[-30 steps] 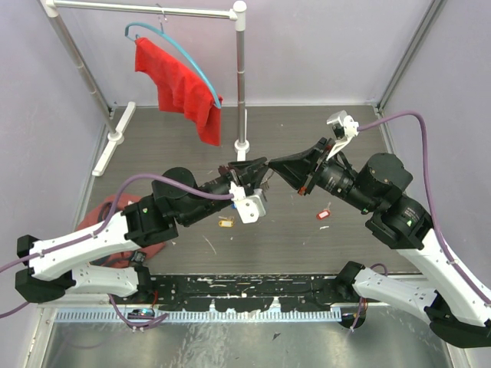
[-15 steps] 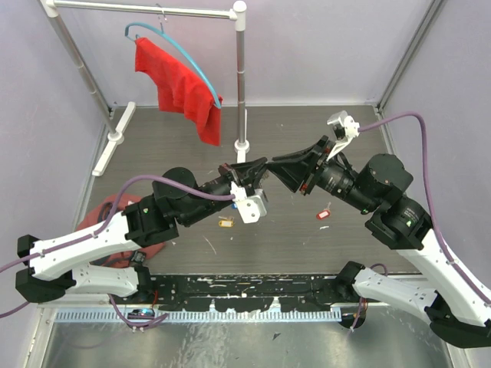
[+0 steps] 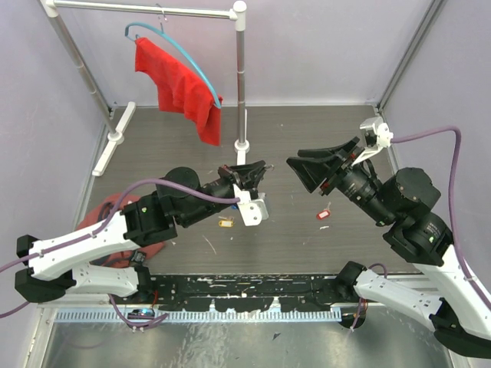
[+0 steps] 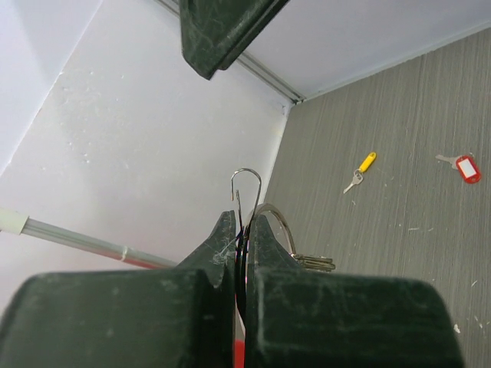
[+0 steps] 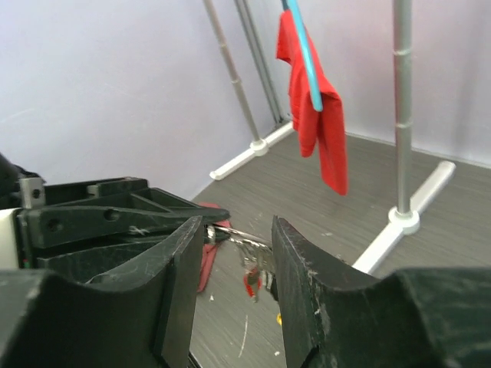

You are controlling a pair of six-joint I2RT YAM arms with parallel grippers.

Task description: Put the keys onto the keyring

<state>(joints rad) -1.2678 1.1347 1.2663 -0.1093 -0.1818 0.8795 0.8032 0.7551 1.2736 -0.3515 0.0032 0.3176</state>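
My left fingers [image 4: 219, 257] pinch the keyring [image 4: 278, 217]; right fingers [image 3: 326, 157] stand wide, empty, at its three o'clock, bare counter [image 3: 282, 201] between.

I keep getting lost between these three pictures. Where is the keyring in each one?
Left wrist: the keyring is at the centre, pinched in the left gripper.
Right wrist: lower centre, a silver wire seen through the gap of the open right gripper.
Top external: mid-picture at the left gripper's tip, too small to see clearly.
Shared landmark: the left gripper's dark fingers, in all three views.
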